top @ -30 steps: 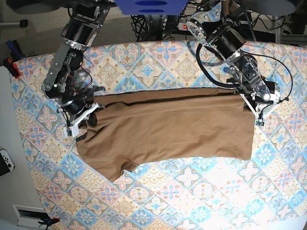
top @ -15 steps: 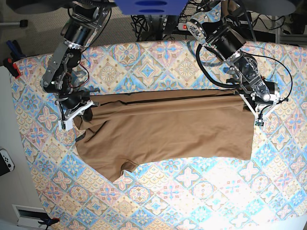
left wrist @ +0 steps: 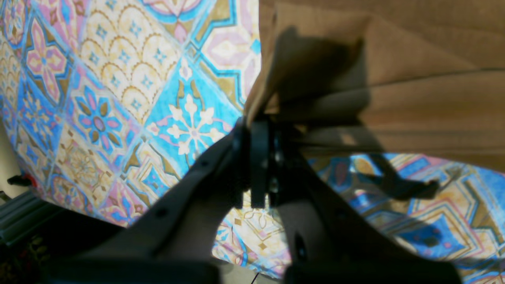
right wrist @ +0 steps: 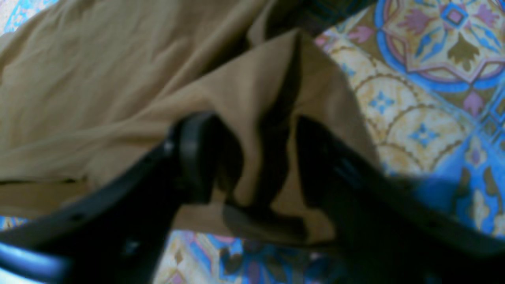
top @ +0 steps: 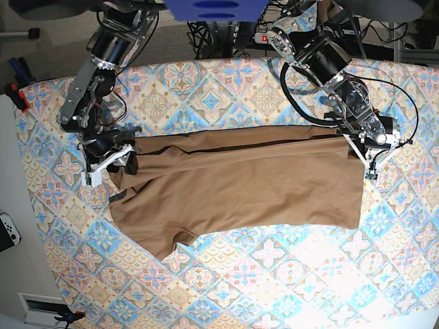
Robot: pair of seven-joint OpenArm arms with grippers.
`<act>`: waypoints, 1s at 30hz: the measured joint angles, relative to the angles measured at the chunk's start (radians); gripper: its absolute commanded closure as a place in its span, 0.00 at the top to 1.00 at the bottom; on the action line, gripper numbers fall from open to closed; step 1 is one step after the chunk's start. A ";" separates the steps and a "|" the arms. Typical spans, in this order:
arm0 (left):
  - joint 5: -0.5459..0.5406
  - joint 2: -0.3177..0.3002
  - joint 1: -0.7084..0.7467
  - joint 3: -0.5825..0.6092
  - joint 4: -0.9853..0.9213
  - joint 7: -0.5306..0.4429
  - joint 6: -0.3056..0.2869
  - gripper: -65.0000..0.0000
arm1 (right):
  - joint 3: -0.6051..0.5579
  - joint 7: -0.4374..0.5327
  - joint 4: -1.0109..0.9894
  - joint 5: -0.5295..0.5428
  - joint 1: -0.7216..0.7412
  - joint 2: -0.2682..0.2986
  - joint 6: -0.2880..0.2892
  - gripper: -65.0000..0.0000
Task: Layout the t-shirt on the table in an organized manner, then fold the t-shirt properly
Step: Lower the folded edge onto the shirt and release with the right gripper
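Observation:
The tan-brown t-shirt point(top: 240, 185) lies lengthwise across the patterned table point(top: 206, 96), doubled over, with one sleeve toward the front left. My left gripper point(top: 367, 166) is at the shirt's right end. In the left wrist view this gripper point(left wrist: 256, 126) is shut on the t-shirt's point(left wrist: 414, 79) edge, which rises a little off the table. My right gripper point(top: 103, 168) is at the shirt's left end. Its fingers point(right wrist: 193, 157) stand apart in the right wrist view, open point(right wrist: 254, 157), with a loose fold of the t-shirt point(right wrist: 98, 79) drooping between them.
A white game controller point(top: 8, 232) lies beyond the table's left edge. A red and black clamp point(top: 17, 92) sits at the far left corner. Cables and a power strip point(top: 260, 38) run behind the table's far edge.
My right gripper has opened around the shirt's left end after shifting left and slightly away. The left gripper and the shirt's right end have stayed put.

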 measured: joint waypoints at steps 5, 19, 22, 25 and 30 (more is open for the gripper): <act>0.003 0.000 0.019 0.000 0.000 0.008 0.000 0.27 | 0.000 0.000 0.002 0.000 0.000 0.000 0.000 0.55; -0.030 0.002 0.014 -0.005 0.014 0.000 0.001 0.53 | 0.004 0.004 0.101 0.001 0.003 0.002 0.000 0.53; -0.174 0.010 0.014 -0.048 0.120 -0.001 0.000 0.53 | 0.004 0.004 0.101 0.000 0.003 0.002 0.000 0.53; -0.286 -0.002 0.012 -0.101 0.164 0.006 0.005 0.53 | 0.004 0.004 0.101 0.000 0.003 0.002 0.000 0.52; -0.340 -0.003 0.016 -0.115 0.162 0.006 0.003 0.53 | 0.002 0.004 0.100 0.001 0.006 0.002 0.000 0.52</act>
